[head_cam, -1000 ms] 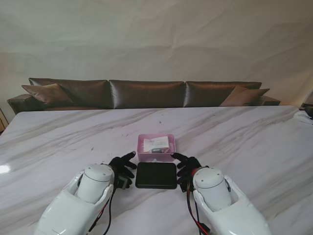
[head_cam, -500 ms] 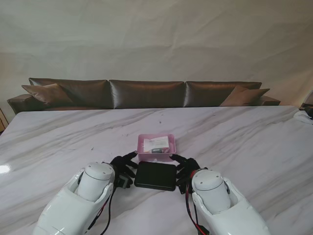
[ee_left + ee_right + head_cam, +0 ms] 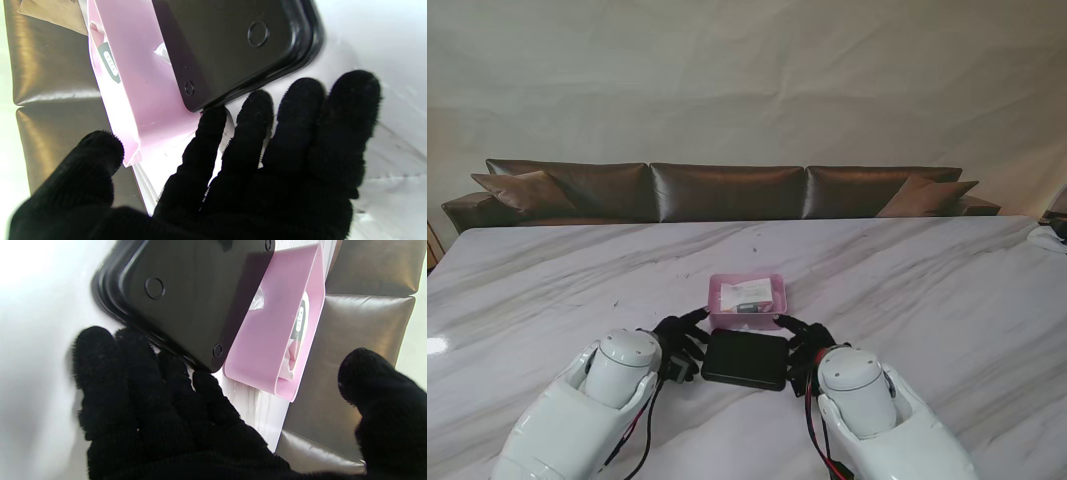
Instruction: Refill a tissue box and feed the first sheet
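Underneath — lid (image 3: 233, 43) with round feet

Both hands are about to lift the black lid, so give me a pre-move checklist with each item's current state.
1. Left hand at the left edge of the black lid, fingers spread: ok.
2. Right hand at the lid's right edge, fingers spread: ok.
3. Fingertips actually gripping the lid: cannot tell; the wrist views show them at the rim, nothing closed around it.
4. Pink tissue box open side up, on the far side of the lid: ok.
5. Gap between lid and box: not ok; in the wrist views the lid looks pressed against the box wall.
6. Tissue pack already in the box: cannot tell; something labelled lies inside.
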